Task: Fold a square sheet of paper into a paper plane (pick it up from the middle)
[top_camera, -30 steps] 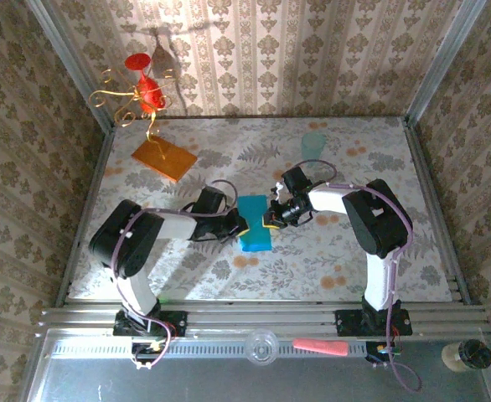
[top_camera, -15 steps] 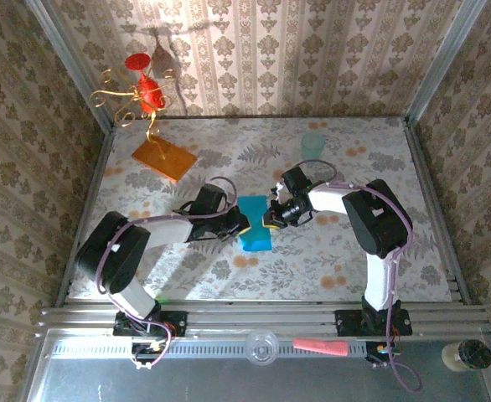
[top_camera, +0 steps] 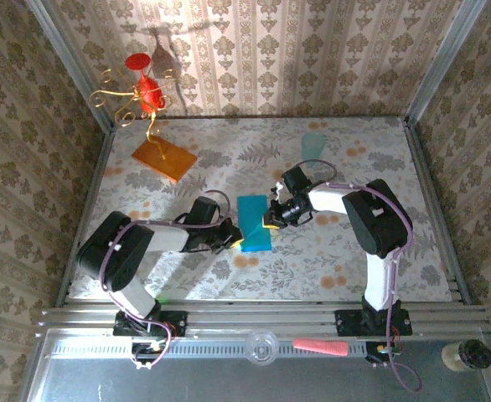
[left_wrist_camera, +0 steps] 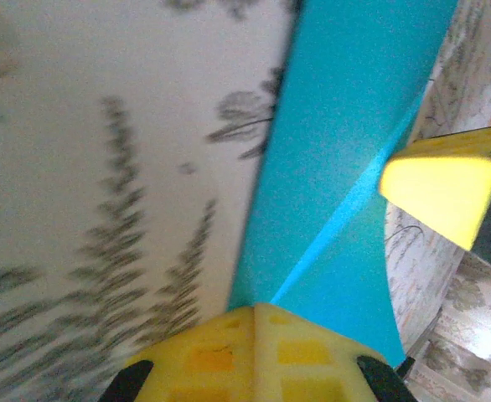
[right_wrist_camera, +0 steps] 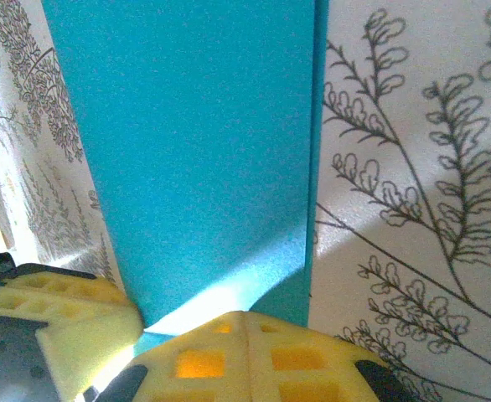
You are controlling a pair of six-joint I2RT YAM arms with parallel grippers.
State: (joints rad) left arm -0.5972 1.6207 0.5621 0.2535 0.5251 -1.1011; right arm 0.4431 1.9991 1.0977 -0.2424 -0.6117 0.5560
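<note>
A teal-blue sheet of paper (top_camera: pixel 254 224) is seen lying flat on the floral table (top_camera: pixel 338 260), just below the centre of the top view, as a narrow upright rectangle. It is flanked by the two tools. The left gripper (top_camera: pixel 235 242) is set against its lower left edge. The right gripper (top_camera: pixel 270 219) is set against its right edge, a little higher. Both pairs of jaws are drawn fully together.

In the left wrist view, the closed yellow pads (left_wrist_camera: pixel 229 356) at the bottom of the frame are met by the near corner of the sheet. A bright diagonal line is seen running across the paper toward the other gripper's yellow pad at the right edge. In the right wrist view, the closed pads (right_wrist_camera: pixel 271 356) are placed at the bottom of the frame against the sheet's edge, and a thin darker strip is shown along the paper's right side. Whether the paper is actually pinched by either tool cannot be told.

The sheet's upper and lower short edges are left free. Open table is found above the sheet and toward the lower right of the frame. An orange slab (top_camera: pixel 163 158) lies well apart at upper left, near a red and gold wire ornament (top_camera: pixel 142 94). A pale mint cup (top_camera: pixel 313 145) stands well apart at upper right. The table is closed in by wallpapered walls on three sides and by a metal rail (top_camera: pixel 262 316) along the bottom.
</note>
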